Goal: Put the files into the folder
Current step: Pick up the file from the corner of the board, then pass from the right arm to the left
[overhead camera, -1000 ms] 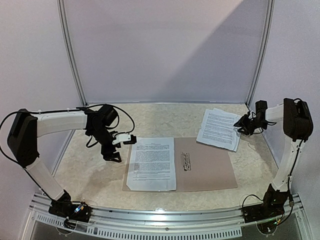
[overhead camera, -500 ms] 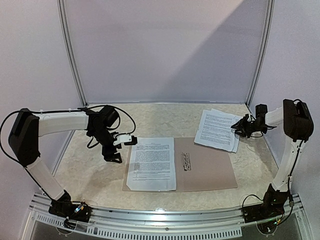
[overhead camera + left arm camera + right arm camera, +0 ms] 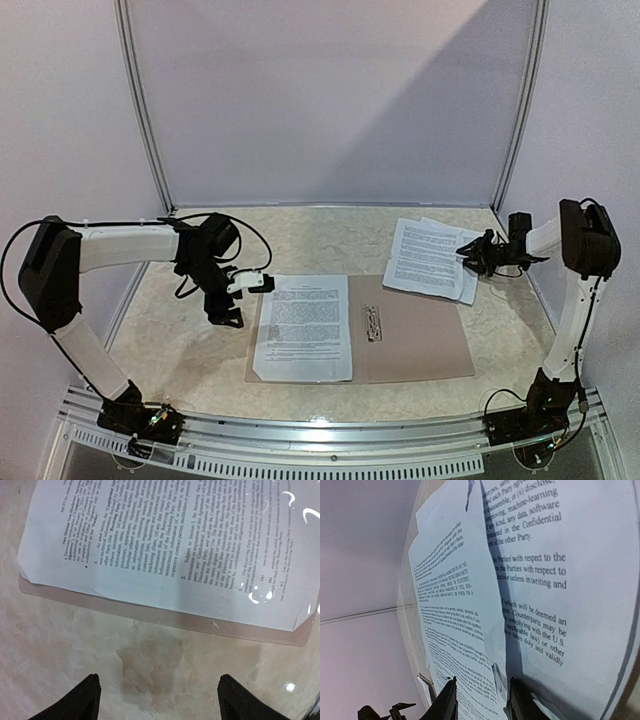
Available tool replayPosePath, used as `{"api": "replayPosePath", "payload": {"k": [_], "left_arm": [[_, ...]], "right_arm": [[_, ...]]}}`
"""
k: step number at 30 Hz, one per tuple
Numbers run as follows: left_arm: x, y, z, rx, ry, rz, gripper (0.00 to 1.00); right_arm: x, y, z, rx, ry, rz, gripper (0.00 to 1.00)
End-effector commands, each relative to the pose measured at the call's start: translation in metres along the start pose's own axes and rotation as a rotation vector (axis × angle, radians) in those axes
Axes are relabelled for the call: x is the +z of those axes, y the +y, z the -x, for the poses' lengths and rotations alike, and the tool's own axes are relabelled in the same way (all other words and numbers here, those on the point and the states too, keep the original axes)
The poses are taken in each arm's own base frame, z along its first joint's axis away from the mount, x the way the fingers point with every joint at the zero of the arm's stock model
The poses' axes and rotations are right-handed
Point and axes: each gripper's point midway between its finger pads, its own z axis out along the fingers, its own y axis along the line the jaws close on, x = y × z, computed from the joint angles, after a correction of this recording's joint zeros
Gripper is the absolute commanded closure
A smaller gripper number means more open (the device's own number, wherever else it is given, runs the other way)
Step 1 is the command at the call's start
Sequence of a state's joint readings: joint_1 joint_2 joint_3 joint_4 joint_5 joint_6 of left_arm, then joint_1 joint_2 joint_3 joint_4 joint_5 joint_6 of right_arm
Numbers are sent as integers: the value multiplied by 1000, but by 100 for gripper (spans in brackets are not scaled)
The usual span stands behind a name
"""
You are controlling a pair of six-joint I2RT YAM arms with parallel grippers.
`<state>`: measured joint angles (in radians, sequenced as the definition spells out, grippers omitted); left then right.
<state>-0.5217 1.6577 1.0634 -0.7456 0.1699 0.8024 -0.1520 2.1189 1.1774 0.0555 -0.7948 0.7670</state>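
The tan folder [image 3: 420, 335] lies open flat at the table's middle, a silver clip [image 3: 372, 323] along its spine. One printed sheet [image 3: 303, 327] rests on its left half. More of the files [image 3: 425, 258] lie as a loose stack at the back right, just beyond the folder. My right gripper [image 3: 470, 252] is at their right edge, part open around a buckled fold of paper [image 3: 495, 630] that stands between its fingers [image 3: 447, 702]. My left gripper [image 3: 228, 318] hangs open over bare table beside the folder's left edge [image 3: 150, 612], holding nothing.
The marbled tabletop [image 3: 180, 340] is walled by pale panels at the back and both sides. A metal rail [image 3: 320, 435] with the arm bases runs along the near edge. A cable [image 3: 255, 240] loops off the left arm.
My right gripper has slid left, and the stack of files at the back right has shifted left with it, its edge buckling. The left arm has barely moved.
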Motion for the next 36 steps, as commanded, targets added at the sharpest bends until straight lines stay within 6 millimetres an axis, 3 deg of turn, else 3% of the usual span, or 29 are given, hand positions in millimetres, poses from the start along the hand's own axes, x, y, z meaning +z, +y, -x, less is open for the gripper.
{"api": "replayPosePath", "payload": {"k": [1,6,10,16,20,26,30,31,36], "left_arm": [[7,-3,-1,8,13,-12,18],[7,-4,-1,5,13,-14,18],[4,-4,0,9,9,-7,18],[-2,1,6,-4,-8,8,18],[-13,14,18,-44,-40,41,18],[-52,39,54,-93,-171,70,15],[-82,49,81,-96,-269,70,9],[-91,49,89,-87,-302,62,2],[-148,48,128,7,-479,78,0]], "right_arm": [[21,-2,-8,-5,60,4,66],[32,1,-10,8,82,46,82],[32,18,-7,-11,84,106,99],[21,61,-5,-103,78,165,100],[11,98,-21,-234,80,161,100],[-5,170,-91,-623,142,76,100],[-18,209,-153,-865,203,49,100],[-21,216,-169,-918,217,51,100],[-48,258,-252,-1201,271,121,100]]}}
